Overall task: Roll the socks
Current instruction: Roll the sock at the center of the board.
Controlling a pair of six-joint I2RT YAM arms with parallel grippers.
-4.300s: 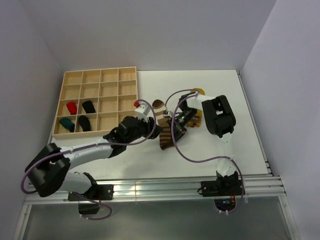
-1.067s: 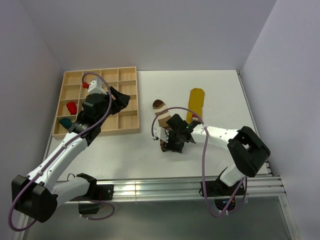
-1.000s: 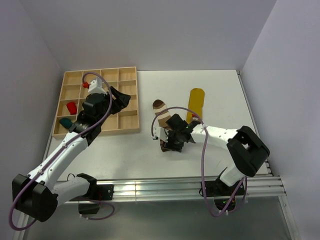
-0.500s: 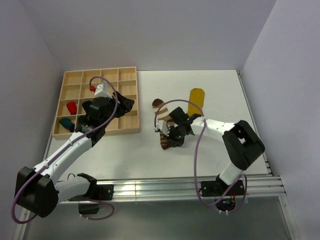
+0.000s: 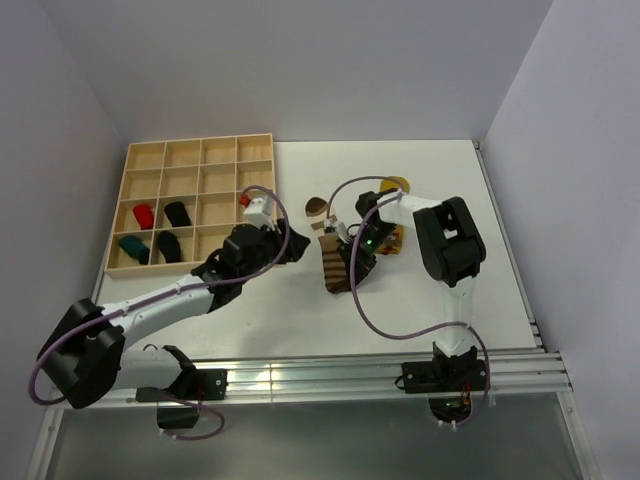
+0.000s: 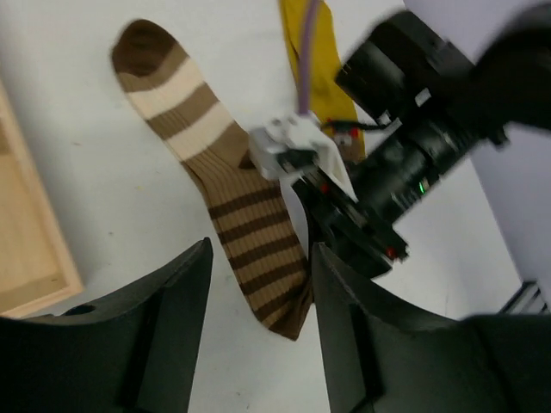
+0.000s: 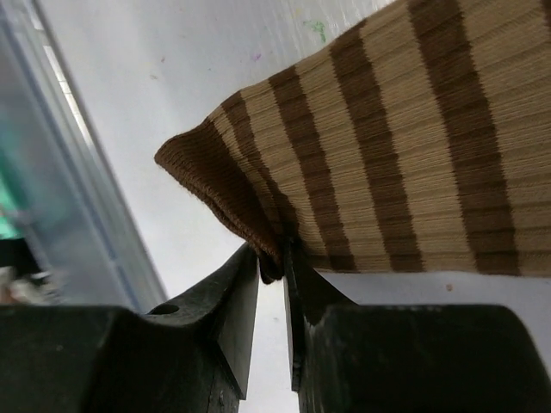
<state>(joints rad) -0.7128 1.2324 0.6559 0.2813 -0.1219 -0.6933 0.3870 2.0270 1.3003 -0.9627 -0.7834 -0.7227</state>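
Free room and obstacles around the striped sock (image 5: 333, 262).
Bare table (image 5: 300, 322) toward the near edge and toward the far side. Left flank closed off by the left arm (image 5: 170, 295), with the wooden tray (image 5: 220, 180) behind it; right flank by the right arm (image 5: 445, 235), its looped cable (image 5: 372, 312) and the yellow sock (image 5: 398, 184). Cuff pinched by the right gripper (image 7: 271, 254).

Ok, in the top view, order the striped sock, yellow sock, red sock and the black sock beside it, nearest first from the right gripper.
1. Striped sock, pinched in the right gripper.
2. Yellow sock, just right of it.
3. Black sock, in the tray, left.
4. Red sock, next cell left.
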